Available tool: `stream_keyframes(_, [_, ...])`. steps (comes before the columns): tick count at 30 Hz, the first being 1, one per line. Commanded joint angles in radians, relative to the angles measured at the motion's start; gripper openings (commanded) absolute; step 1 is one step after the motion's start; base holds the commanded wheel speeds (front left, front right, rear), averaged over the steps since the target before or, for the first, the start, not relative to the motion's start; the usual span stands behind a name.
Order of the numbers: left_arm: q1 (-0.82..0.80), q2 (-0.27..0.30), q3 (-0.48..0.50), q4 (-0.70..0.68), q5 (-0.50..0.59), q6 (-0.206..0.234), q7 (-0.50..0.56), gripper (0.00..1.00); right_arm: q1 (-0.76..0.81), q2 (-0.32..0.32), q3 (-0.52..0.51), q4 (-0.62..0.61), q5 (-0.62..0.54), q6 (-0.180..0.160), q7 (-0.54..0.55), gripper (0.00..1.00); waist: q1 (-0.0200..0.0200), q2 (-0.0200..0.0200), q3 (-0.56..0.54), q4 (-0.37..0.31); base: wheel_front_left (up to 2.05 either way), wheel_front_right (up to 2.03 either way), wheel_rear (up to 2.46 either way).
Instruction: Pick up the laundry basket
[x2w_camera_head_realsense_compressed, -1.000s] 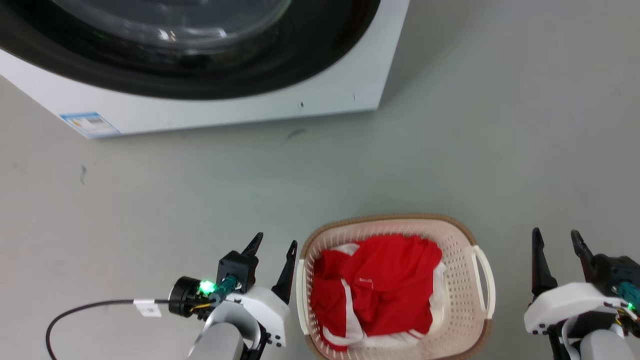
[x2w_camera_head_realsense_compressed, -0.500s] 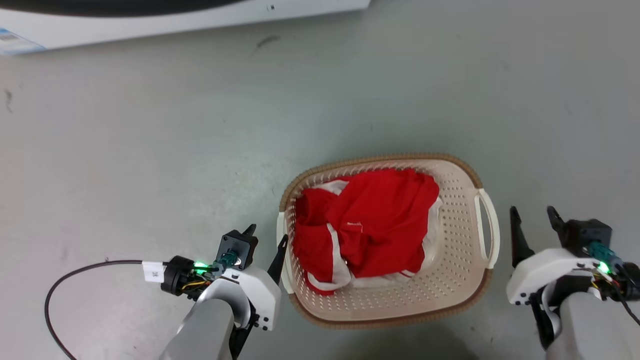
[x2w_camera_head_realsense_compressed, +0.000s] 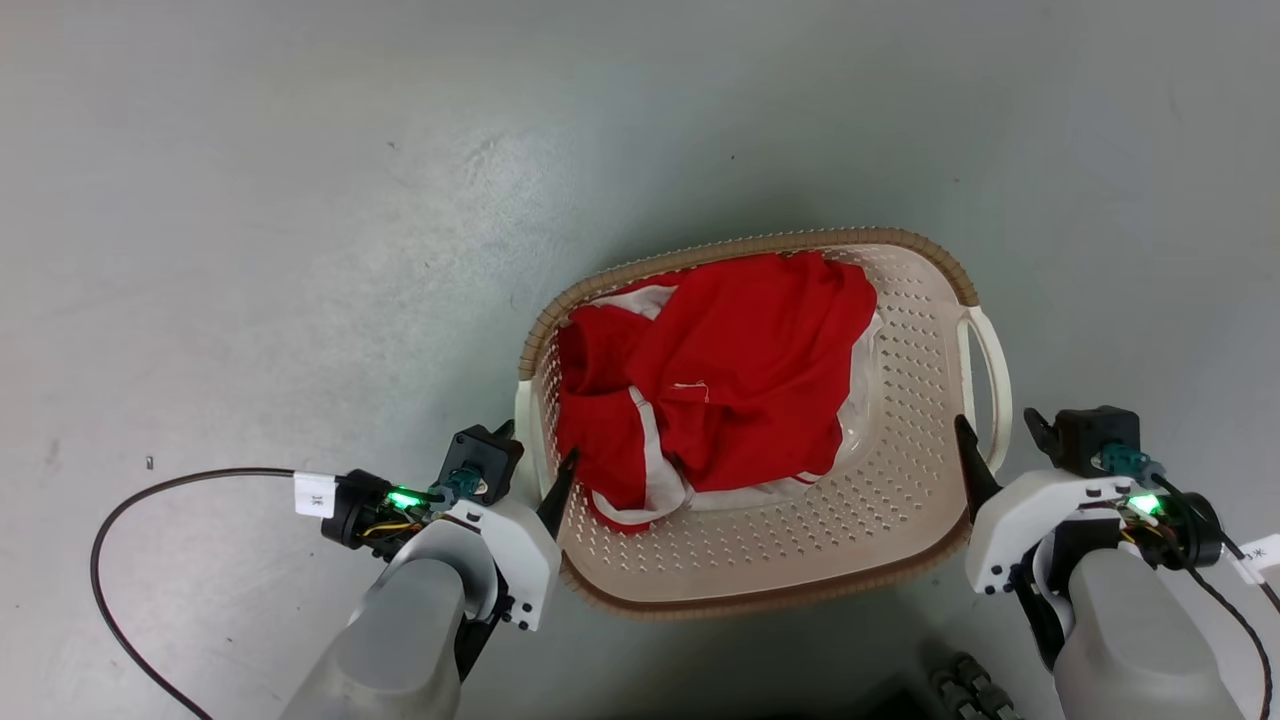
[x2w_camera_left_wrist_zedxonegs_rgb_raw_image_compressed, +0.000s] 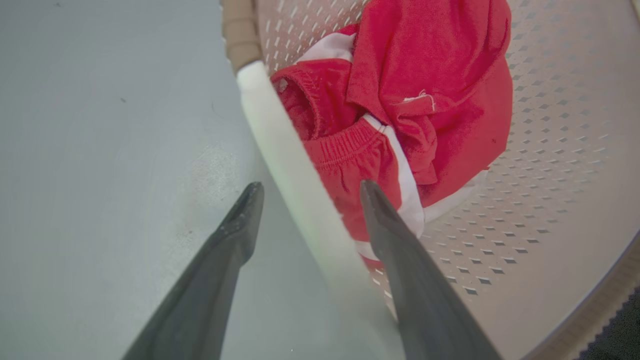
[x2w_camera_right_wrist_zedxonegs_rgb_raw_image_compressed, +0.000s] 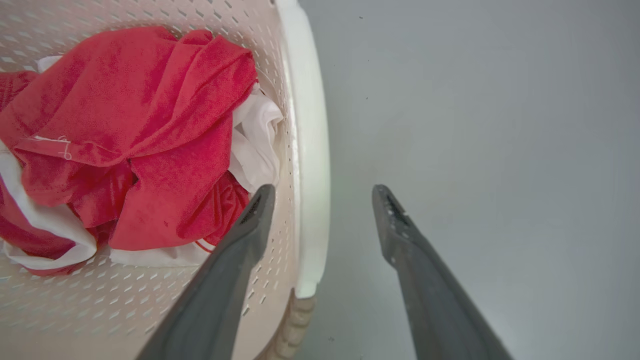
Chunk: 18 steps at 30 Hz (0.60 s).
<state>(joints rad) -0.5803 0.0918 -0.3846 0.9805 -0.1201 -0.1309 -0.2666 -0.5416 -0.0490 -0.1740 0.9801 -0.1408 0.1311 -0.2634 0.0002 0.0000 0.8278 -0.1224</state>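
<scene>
The laundry basket (x2w_camera_head_realsense_compressed: 915, 400) sat on the grey floor (x2w_camera_head_realsense_compressed: 250, 250) directly in front of the robot, between its two arms, with a heap of red and white clothing (x2w_camera_head_realsense_compressed: 730, 370) inside it. The left claw (x2w_camera_head_realsense_compressed: 538, 442) was open and straddled the basket's left white loop handle (x2w_camera_left_wrist_zedxonegs_rgb_raw_image_compressed: 280, 145). One dark finger pointed down inside the perforated wall beside the clothing and the other hung outside over the floor, and the wrist view showed a gap on each side of the handle. The right claw (x2w_camera_head_realsense_compressed: 996, 422) was likewise spread open around the right loop handle (x2w_camera_right_wrist_zedxonegs_rgb_raw_image_compressed: 312, 150), its inner finger within the basket and its outer finger over bare floor, not pressed against the handle. A black cable (x2w_camera_head_realsense_compressed: 130, 520) looped across the floor from the left wrist. The basket's brown woven-look rim (x2w_camera_head_realsense_compressed: 760, 243) ran along its far side.
</scene>
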Motion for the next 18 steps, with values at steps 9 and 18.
stream_keyframes(9, [-0.023, 0.032, -0.006, -0.008, 0.005, 0.003, 0.004, 1.00, -0.070, -0.002, 0.052, 0.045, 0.018, -0.001, -0.002, 1.00, -0.0002, 0.0000, 0.046, -0.004, 0.00, 0.00, 0.00])
stream_keyframes(18, [-0.020, 0.039, -0.016, -0.015, 0.009, 0.000, 0.003, 0.00, -0.072, -0.007, 0.082, 0.077, 0.026, -0.002, -0.002, 0.00, -0.0002, 0.0000, 0.026, 0.001, 0.00, 0.00, 0.00])
